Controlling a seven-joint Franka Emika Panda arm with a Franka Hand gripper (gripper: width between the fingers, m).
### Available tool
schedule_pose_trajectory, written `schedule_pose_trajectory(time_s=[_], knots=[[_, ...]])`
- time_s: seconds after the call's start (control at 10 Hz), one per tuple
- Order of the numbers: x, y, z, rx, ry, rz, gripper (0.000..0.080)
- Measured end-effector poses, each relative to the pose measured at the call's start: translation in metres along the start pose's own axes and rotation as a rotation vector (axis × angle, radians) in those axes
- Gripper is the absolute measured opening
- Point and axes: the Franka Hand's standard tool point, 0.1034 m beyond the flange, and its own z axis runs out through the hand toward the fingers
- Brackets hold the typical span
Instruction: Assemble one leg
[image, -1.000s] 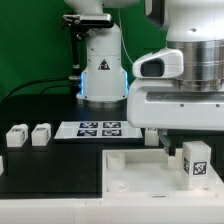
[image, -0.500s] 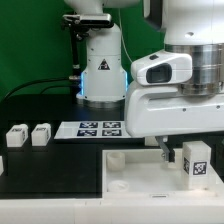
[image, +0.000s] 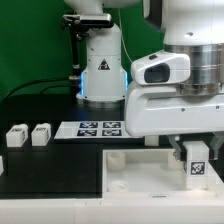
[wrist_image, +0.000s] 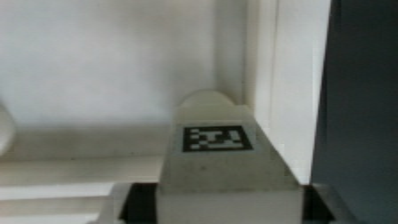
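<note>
A white leg (image: 197, 163) with a black-and-white tag stands upright in the corner of the large white tray-like piece (image: 130, 172), at the exterior view's right. My gripper (image: 196, 150) is down over it, with a dark finger on each side. In the wrist view the leg (wrist_image: 217, 150) fills the gap between my fingers (wrist_image: 146, 205), and both pads lie against its sides. My gripper (wrist_image: 228, 205) is shut on it. The tray's raised rim (wrist_image: 285, 70) runs close beside the leg.
Two more white legs (image: 15, 135) (image: 40, 133) lie on the black table at the exterior view's left. The marker board (image: 97, 128) lies behind the tray. The robot's base (image: 100, 70) stands at the back. A green backdrop is behind.
My gripper has moved lower and closed on the leg. The leg has turned in place.
</note>
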Motion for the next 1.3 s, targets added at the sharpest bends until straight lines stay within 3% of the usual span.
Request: schedule_pose_trajectory(time_s=[0.2, 0.7, 1.0, 1.1, 1.2, 1.3], knots=[[0.0, 0.0, -0.001, 0.004, 0.044, 0.328, 0.0291], [-0.003, 0.034, -0.002, -0.044, 0.087, 0.821, 0.0305], [-0.003, 0.04, -0.002, -0.056, 0.094, 0.844, 0.0308], [-0.003, 0.04, -0.002, -0.056, 0.094, 0.844, 0.0371], [-0.004, 0.04, -0.002, -0.057, 0.094, 0.844, 0.0371], [-0.004, 0.04, -0.001, -0.057, 0.093, 0.844, 0.0568]])
